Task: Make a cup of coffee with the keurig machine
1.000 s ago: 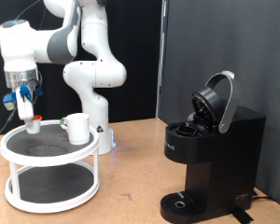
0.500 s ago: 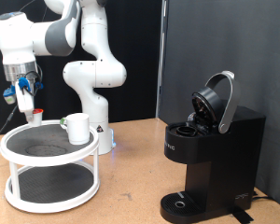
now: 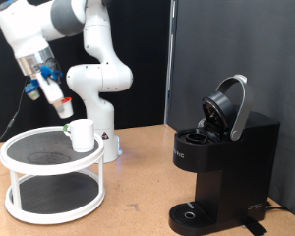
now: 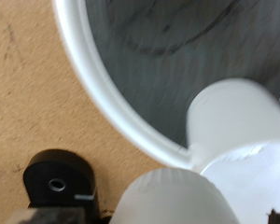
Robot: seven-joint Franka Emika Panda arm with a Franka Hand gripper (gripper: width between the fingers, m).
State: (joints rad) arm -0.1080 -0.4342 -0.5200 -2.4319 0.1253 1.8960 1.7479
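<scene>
The claw [image 3: 61, 105] grips a small white pod [image 3: 57, 97] above the cup [image 3: 82, 135]; the keurig machine [image 3: 224, 162] stands open.

Glossy black plastic keurig machine [image 3: 224, 162], smooth white cup [image 3: 82, 135], matt wood-look tabletop [image 3: 138, 192]

White cup [image 3: 82, 134] on white stand [image 3: 51, 184] with dark grey shelves; black coffee maker [image 3: 222, 167]; tan bench [image 3: 138, 192]; white arm [image 3: 84, 49].
</scene>
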